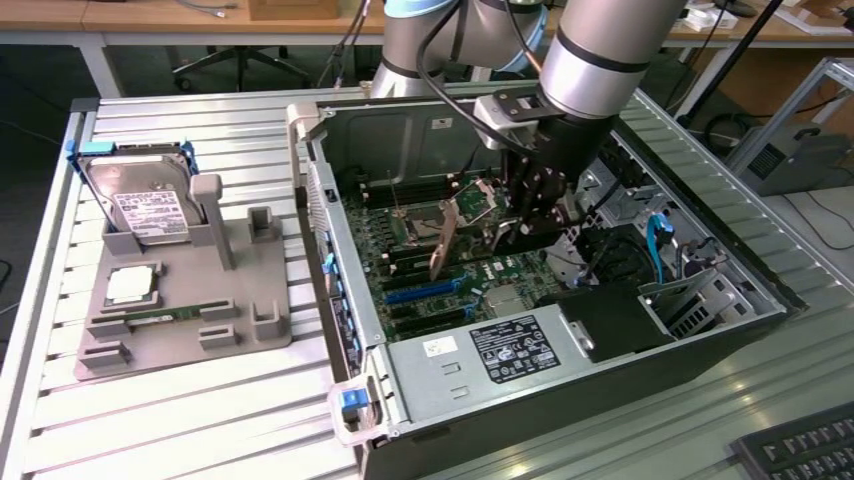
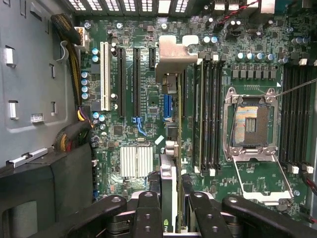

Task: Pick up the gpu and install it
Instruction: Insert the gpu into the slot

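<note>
The keyboard, at 5 o'clock of the computer case, is cut off by the exterior view's corner.

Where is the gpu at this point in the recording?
The gpu is held on edge in the gripper, inside the open computer case over the motherboard. In the wrist view it stands between the expansion slots and the RAM slots.

PC case open on desk; parts holder at its 9 o'clock — hard drive at holder's 12. gpu in gripper, edge-on over motherboard — inside case.
</note>
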Controlling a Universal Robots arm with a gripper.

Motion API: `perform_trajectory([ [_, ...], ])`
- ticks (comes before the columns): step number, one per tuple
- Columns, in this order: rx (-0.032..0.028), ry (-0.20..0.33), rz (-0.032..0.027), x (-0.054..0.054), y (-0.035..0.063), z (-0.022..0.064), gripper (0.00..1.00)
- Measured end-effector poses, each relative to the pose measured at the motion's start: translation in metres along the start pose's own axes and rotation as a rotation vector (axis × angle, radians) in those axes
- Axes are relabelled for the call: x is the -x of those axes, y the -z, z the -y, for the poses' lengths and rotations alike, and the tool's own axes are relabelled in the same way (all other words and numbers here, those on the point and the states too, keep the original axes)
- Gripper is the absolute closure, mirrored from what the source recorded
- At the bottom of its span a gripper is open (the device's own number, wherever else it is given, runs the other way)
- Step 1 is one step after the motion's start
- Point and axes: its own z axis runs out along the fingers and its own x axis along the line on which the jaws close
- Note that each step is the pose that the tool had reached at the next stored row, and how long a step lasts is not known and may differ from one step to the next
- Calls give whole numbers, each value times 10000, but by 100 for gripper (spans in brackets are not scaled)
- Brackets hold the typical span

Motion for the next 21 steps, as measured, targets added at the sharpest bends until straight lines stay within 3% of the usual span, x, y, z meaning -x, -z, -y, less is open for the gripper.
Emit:
perform_trajectory([
  [21, 0, 16, 2, -40, -89, -4, 73],
])
